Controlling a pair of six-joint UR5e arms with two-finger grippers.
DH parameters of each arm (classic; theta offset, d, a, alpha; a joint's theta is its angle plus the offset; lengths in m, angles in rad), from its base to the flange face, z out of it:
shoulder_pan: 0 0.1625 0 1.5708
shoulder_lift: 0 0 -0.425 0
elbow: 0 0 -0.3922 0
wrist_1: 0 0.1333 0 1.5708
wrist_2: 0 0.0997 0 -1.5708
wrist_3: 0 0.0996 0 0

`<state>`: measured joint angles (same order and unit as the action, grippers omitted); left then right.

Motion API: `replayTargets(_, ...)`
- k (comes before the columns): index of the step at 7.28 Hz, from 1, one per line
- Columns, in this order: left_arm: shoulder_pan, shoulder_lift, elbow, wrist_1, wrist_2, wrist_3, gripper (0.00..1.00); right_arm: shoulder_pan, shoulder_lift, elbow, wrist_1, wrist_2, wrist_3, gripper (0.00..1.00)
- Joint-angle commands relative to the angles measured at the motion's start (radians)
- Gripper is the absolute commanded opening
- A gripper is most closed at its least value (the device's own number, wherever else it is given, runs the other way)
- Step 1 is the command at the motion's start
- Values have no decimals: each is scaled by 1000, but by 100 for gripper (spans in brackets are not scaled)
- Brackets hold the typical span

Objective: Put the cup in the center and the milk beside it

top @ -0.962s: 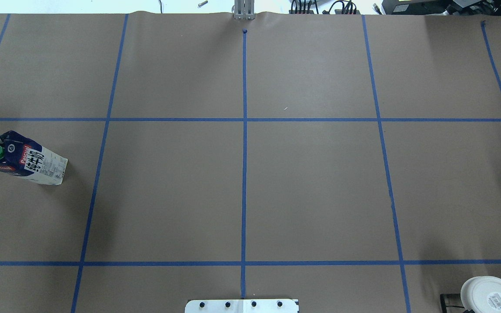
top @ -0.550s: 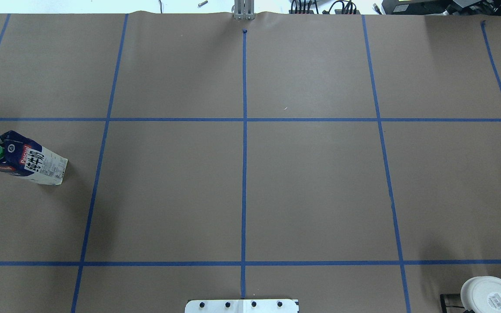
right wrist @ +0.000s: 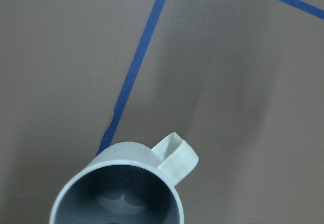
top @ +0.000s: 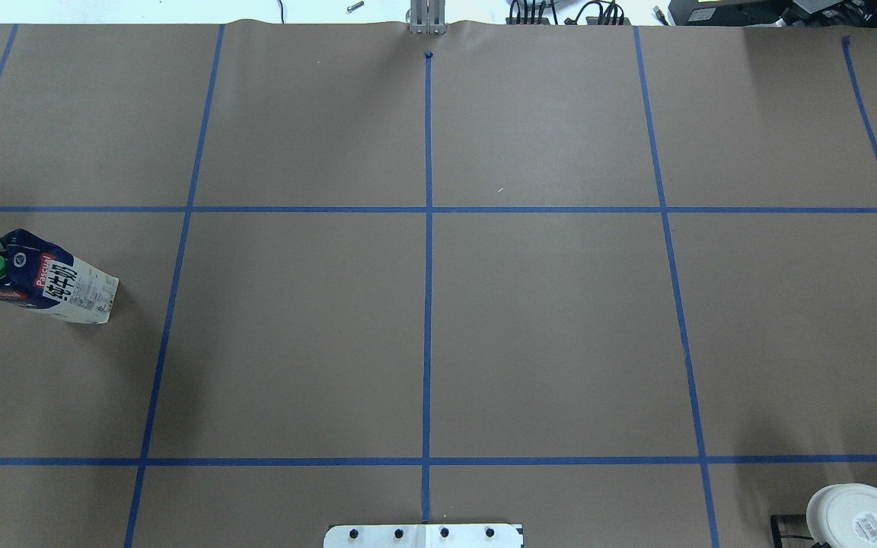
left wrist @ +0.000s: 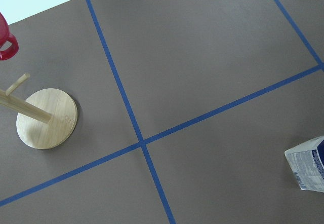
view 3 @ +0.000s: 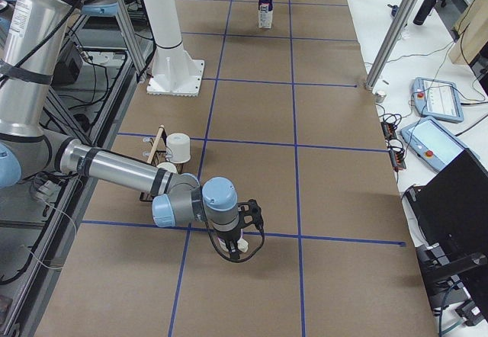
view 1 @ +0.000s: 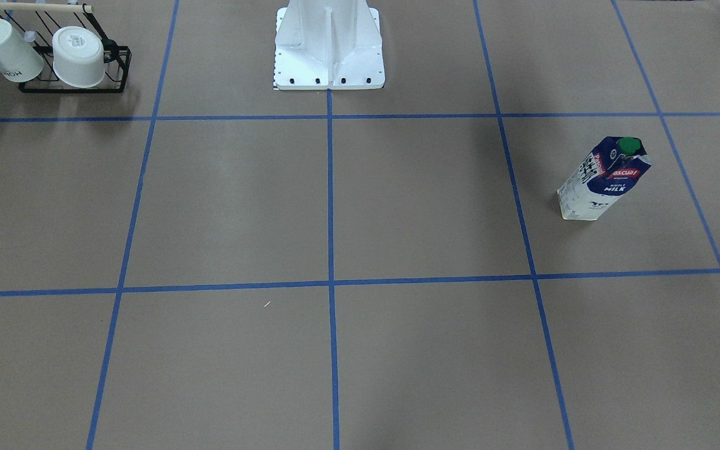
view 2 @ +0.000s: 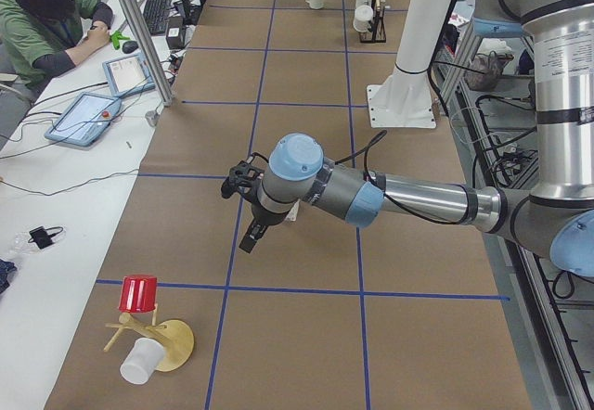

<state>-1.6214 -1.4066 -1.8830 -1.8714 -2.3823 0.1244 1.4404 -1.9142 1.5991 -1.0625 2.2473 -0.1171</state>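
Observation:
The milk (top: 39, 278) stands upright at the table's left side, also in the front view (view 1: 604, 178), the right side view (view 3: 264, 9), and at the left wrist view's edge (left wrist: 309, 163). The smooth white cup (right wrist: 121, 188) with a grey inside and a loop handle shows from above, by a blue tape line. In the right side view it (view 3: 241, 242) is right under my right gripper (view 3: 235, 239); I cannot tell whether the gripper is open or shut. My left gripper (view 2: 252, 236) hangs over the table near the milk; its state is unclear. The center (top: 427, 335) is bare.
A black rack (view 1: 72, 84) with two other white cups stands by the robot's base (view 1: 329, 50) on the right-arm side. A wooden mug tree (view 2: 167, 340) with a red cup (view 2: 139, 294) stands at the left end. An operator (view 2: 56, 20) sits beside the table.

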Motion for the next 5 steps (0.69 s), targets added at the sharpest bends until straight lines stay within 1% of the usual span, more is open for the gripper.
replayTargets(1, 0, -3, 4, -12, 0, 1, 99, -40, 20, -28, 39, -2, 43, 35)
replayTargets(2, 0, -2, 13, -46, 2, -2, 99, -58, 24, -28, 39, 0, 43, 9)
replayTargets(3, 0, -2, 15, -48, 2, -12, 99, -64, 41, -27, 41, -2, 36, 0)
replayTargets(4, 0, -2, 15, -48, 2, -17, 99, -64, 49, -21, 41, 2, 31, 0)
replayTargets(5, 0, 1, 16, -48, 0, -17, 99, -64, 59, 1, 39, 27, 33, 0)
